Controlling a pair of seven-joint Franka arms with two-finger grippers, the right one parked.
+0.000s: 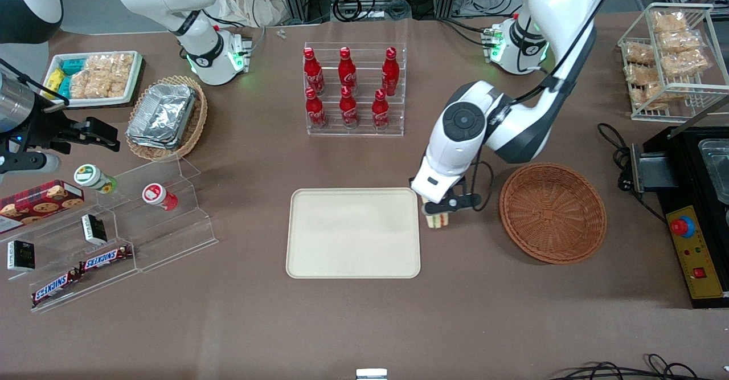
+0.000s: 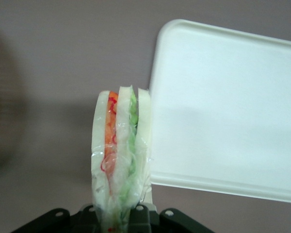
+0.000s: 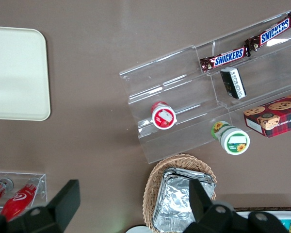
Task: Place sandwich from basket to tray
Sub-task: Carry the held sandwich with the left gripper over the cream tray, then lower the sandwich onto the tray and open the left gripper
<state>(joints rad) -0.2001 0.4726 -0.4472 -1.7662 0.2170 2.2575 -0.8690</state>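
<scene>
Nearest the front camera among the task's things lies the tray, flat on the brown table, its cream surface bare. Just beside the tray's edge toward the working arm's end, the gripper hangs above the table between tray and basket, its fingers pinched on the sandwich, which is held up off the surface. The left wrist view shows the sandwich wrapped in clear film, white bread layers with an orange band and a green band between them, standing on edge from the gripper, right next to the tray rim but over bare table. The basket sits near the gripper, toward the working arm's end, with nothing in it. Farther from the camera, a clear rack of red cola bottles stands upright.
</scene>
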